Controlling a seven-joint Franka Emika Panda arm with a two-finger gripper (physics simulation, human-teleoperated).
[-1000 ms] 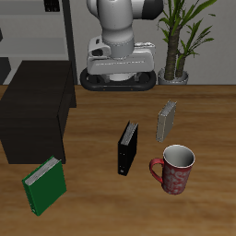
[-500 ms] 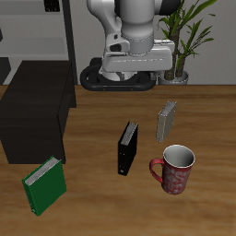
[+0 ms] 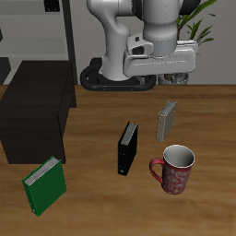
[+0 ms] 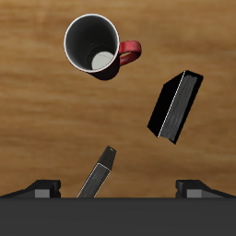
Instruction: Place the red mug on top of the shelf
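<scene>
The red mug [image 3: 173, 169] stands upright on the wooden table near the front edge, its handle toward the black book. In the wrist view the red mug [image 4: 97, 46] shows from above with its pale inside. The shelf [image 3: 32, 115] is a large black cabinet with a flat bare top, across the table from the mug. My gripper [image 3: 166, 81] hangs high above the table, farther back than the mug and over the grey book. Its fingers [image 4: 41, 189] stand wide apart with nothing between them.
A black book [image 3: 128, 147] stands upright beside the mug, also in the wrist view [image 4: 175, 106]. A grey book [image 3: 166, 120] stands behind the mug. A green book [image 3: 44, 184] leans in front of the shelf. A potted plant [image 3: 198, 23] and a grey metal rack [image 3: 55, 37] stand at the back.
My gripper has swung sideways from above the robot's base toward the plant, to a spot above the grey book. The mug, the books and the shelf have not moved.
</scene>
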